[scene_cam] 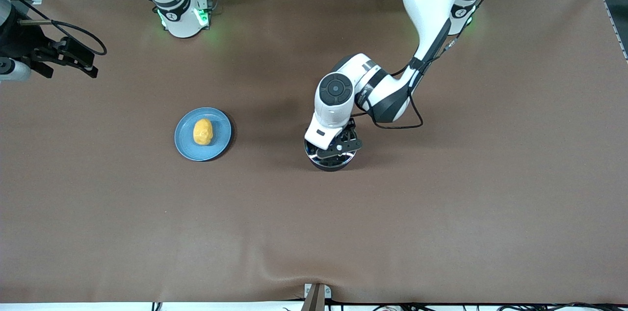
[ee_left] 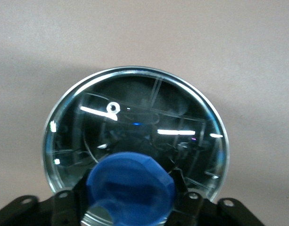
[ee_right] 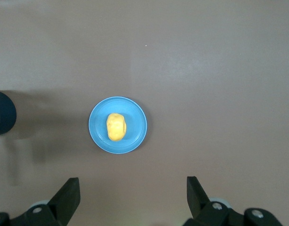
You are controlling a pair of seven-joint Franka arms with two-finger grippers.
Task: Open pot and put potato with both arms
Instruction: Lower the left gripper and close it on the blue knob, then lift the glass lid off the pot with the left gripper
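Observation:
The black pot [scene_cam: 329, 163] stands mid-table with its glass lid [ee_left: 149, 113] on it; its handle is hidden under the arm. My left gripper [scene_cam: 338, 146] is down on the lid, and its fingers [ee_left: 179, 181] are starting to close around the lid's blue knob [ee_left: 130, 186]. The yellow potato [scene_cam: 202, 132] lies on a flat blue plate [scene_cam: 218, 146], toward the right arm's end from the pot. My right gripper [scene_cam: 73, 58] waits high over the right arm's end of the table, open and empty. It looks down on the potato [ee_right: 116, 126] and the plate [ee_right: 137, 125].
The brown table mat [scene_cam: 441, 213] covers the whole table. A small bracket [scene_cam: 316, 296] sits at the table edge nearest the front camera. The arm bases stand along the other long edge.

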